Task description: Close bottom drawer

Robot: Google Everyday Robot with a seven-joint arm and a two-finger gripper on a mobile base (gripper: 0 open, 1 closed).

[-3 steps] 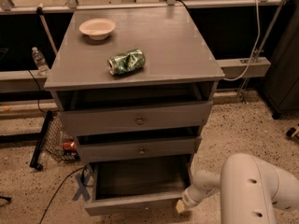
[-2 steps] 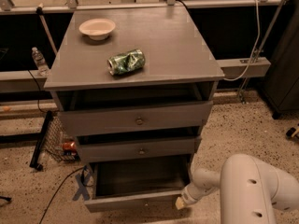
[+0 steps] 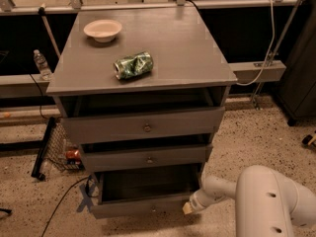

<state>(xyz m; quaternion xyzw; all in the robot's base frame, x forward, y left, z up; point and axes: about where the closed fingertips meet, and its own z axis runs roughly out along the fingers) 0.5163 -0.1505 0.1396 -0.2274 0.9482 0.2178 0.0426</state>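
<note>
The grey wooden cabinet has three drawers, all pulled out a little. The bottom drawer is the lowest one; it stands open, its dark inside showing and its low front near the floor. My white arm reaches in from the lower right. My gripper is at the right end of the bottom drawer's front, touching or almost touching it.
A white bowl and a crushed green can lie on the cabinet top. The top drawer and middle drawer stick out above. A wire basket and cable lie on the floor at left. A water bottle stands behind.
The arm and gripper have moved a little toward the cabinet; the bottom drawer is pushed in a little further than before.
</note>
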